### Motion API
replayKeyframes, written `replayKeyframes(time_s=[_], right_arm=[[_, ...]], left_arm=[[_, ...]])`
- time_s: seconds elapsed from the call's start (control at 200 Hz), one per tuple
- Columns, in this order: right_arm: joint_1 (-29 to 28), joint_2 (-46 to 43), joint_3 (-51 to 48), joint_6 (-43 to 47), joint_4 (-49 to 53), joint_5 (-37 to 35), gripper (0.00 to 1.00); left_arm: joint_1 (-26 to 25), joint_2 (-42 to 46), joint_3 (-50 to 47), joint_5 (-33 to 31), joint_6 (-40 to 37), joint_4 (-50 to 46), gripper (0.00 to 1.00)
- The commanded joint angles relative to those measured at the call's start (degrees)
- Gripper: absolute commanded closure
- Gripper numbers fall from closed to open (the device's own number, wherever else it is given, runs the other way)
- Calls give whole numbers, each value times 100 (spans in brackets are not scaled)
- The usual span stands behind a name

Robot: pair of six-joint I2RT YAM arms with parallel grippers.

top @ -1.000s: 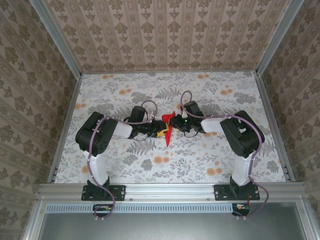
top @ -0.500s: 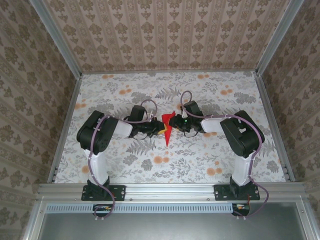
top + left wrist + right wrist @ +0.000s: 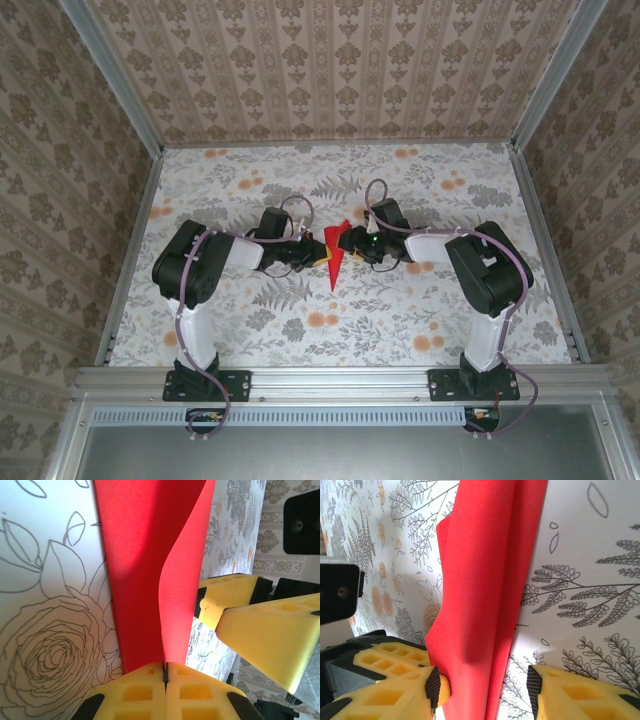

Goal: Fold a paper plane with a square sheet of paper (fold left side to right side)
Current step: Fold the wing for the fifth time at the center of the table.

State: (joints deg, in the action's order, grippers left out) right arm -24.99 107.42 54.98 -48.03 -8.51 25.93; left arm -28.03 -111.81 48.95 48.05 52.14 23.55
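Status on the fold rn: the paper plane [image 3: 334, 268] sits around the middle of the table [image 3: 250, 330]. It's already a skinny red dart w/ its tip aimed at 6 o'clock in the top view. The left gripper [image 3: 318, 259] comes in from its 9 o'clock side and the right gripper [image 3: 347, 243] from roughly 2 o'clock, both right up against it.

Left wrist cam: the left gripper's yellow pads [image 3: 145, 695] are clamped tight together on the edge of a raised flap. The flap curls up off the layers lying flat on the table, so that one def has the paper.

Right wrist cam: the right gripper [image 3: 484, 687] is released, jaws standing apart w/ the folded strip running between them. Its 9 o'clock pad looks to be at or touching the paper edge, and the 3 o'clock pad is clear of it. Not gripping anything imo.

Handling: it's a thin sheet, basically weightless. It's floppy where it's a single layer (see the curl) and stiffer along the creases. It prob slides easily on the smooth printed table, and it'll crumple or tear if the two arms tug against each other. I'd take it by a flap edge w/ a shallow pinch, like the left one does. Then pin the flat layers near the centre crease w/ the other arm before carrying the flap over. Can't tell how many folds are stacked underneath.
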Motion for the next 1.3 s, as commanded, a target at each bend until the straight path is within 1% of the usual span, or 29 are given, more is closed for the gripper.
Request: replayKeyframes(time_s=[0.0,0.1,0.24,0.38,0.82,1.185,1.29], right_arm=[[12,-39,221,-10,236,96,45],[11,20,330,-5,290,62,41],[12,164,580,22,435,50,40],[12,316,788,22,685,-111,39],[8,639,1072,48,737,-9,38],[3,479,1030,61,614,-53,39],[1,366,1006,150,698,-181,39]], left_arm=[[70,-45,130,72,-335,-245,95],[96,-69,141,70,-386,-297,95],[127,-95,147,68,-402,-305,95],[122,-95,141,62,-398,-295,95],[123,-117,166,73,-398,-303,95],[122,-145,170,62,-390,-314,95],[123,-153,172,51,-384,-315,95]])
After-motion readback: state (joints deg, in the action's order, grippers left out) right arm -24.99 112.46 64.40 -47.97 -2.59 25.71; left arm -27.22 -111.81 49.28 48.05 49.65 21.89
